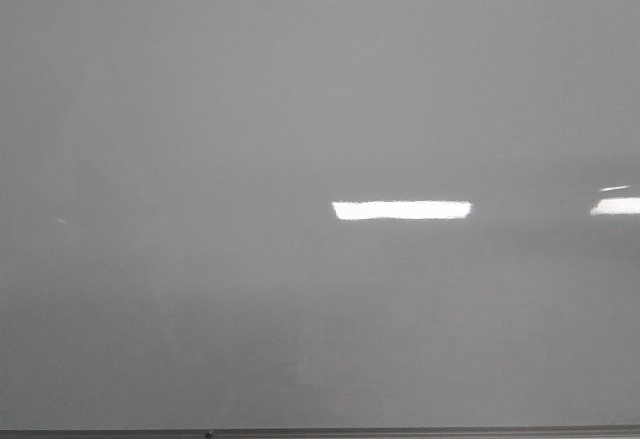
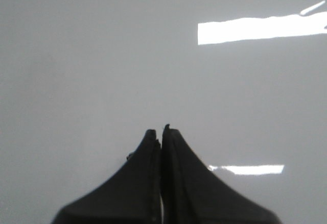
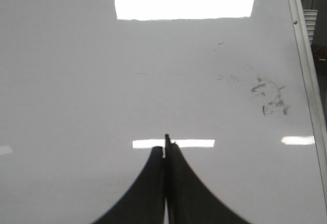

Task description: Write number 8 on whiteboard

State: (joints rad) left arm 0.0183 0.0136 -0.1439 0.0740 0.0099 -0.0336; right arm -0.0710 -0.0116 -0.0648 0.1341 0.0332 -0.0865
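Note:
The whiteboard (image 1: 200, 159) is a glossy pale grey board that fills the front view, with bright rectangular glare patches. It also fills the left wrist view (image 2: 92, 55) and the right wrist view (image 3: 76, 71). No number 8 shows on it in any view. My left gripper (image 2: 161, 132) is shut and empty over the bare board. My right gripper (image 3: 165, 143) is shut and empty over the board too. Neither arm shows in the front view. No marker is in view.
The board's thin dark frame edge (image 1: 320, 433) runs along the near side in the front view. In the right wrist view a metal frame rail (image 3: 305, 55) borders the board, with faint smudged black marker traces (image 3: 270, 97) close to it.

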